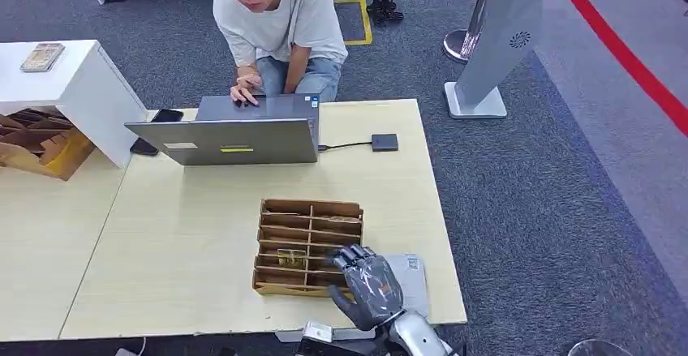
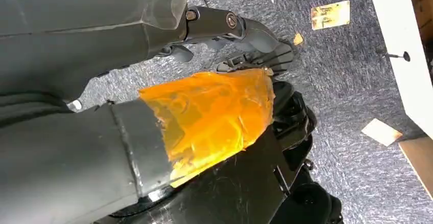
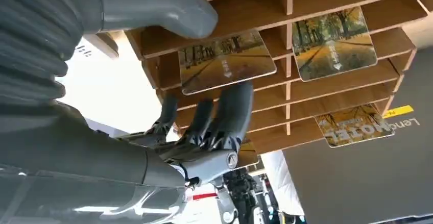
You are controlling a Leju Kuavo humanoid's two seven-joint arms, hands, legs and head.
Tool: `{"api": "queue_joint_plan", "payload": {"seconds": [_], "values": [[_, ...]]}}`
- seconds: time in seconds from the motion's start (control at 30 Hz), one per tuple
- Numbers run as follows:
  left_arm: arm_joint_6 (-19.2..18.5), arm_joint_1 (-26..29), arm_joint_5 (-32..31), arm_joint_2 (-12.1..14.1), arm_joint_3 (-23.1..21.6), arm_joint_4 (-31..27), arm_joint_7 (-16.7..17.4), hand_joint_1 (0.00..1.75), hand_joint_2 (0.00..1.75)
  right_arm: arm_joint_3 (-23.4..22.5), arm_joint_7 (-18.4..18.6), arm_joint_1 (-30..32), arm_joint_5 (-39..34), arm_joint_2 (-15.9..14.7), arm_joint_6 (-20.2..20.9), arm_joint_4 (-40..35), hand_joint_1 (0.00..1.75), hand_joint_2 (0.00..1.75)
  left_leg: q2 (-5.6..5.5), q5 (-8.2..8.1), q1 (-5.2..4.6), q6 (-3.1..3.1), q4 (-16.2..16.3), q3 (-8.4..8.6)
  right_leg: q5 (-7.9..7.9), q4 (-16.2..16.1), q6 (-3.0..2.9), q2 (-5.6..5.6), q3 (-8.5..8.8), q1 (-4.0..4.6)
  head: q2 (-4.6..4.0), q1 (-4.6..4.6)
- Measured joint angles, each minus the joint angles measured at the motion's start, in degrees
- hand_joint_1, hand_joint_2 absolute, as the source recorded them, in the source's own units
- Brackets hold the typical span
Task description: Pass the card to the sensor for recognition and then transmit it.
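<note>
A cardboard slotted rack [image 1: 308, 246] lies near the table's front edge with several picture cards in its slots. My right hand [image 1: 369, 287] reaches over the rack's right end. In the right wrist view, a card with an autumn road picture [image 3: 227, 60] stands in its slot between my thumb [image 3: 158, 4] and my fingers [image 3: 227, 114], which are spread on either side of it without clamping it. Other cards [image 3: 332, 43] [image 3: 352, 124] sit in neighbouring slots. A small black sensor box [image 1: 384, 142] lies far on the table, cabled to the laptop [image 1: 235, 133]. My left hand [image 2: 204, 91] hangs over the carpet, holding nothing.
A person crouches behind the laptop with a hand on its keyboard [image 1: 246, 92]. A black phone [image 1: 166, 116] lies beside it. A flat grey device [image 1: 412, 279] lies under my right wrist. A white cabinet [image 1: 77, 88] and cardboard trays [image 1: 36, 141] stand at the left.
</note>
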Motion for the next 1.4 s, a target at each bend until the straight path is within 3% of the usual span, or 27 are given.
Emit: {"api": "queue_joint_plan", "payload": {"seconds": [0.53,0.63,1.03,1.4], "values": [[0.0,-0.2,-0.2,0.2,-0.1,0.0,0.0,0.00,0.00,0.5,-0.8,-1.1,-0.7,0.3,-0.2,1.1,1.48,1.75,0.00,0.00,0.00,0.00,0.0,0.01,0.00,0.0,0.00,0.01,0.00,0.00,0.00,0.00],[0.0,-0.2,-0.2,0.2,-0.1,0.0,0.0,0.00,0.00,0.5,-0.8,-1.2,-0.8,0.4,-0.6,1.4,1.69,1.75,0.00,0.00,0.00,0.00,0.0,0.02,0.00,0.0,0.00,0.01,0.00,0.00,0.00,0.00],[0.2,-0.2,0.0,0.2,-0.4,0.0,-0.2,0.00,0.00,-0.1,-3.2,0.5,-1.4,0.4,-8.3,-1.8,1.75,1.75,0.00,0.00,0.00,0.00,0.0,0.01,0.00,0.0,0.00,0.01,0.00,0.00,0.00,0.02],[1.1,0.1,1.1,0.3,-0.4,0.0,-0.9,0.00,0.00,-5.4,-11.5,5.4,-5.2,0.4,-9.7,-15.0,1.75,1.75,0.00,0.00,0.00,0.00,0.0,0.02,0.00,0.0,0.00,0.00,0.01,0.00,0.00,0.00]]}}
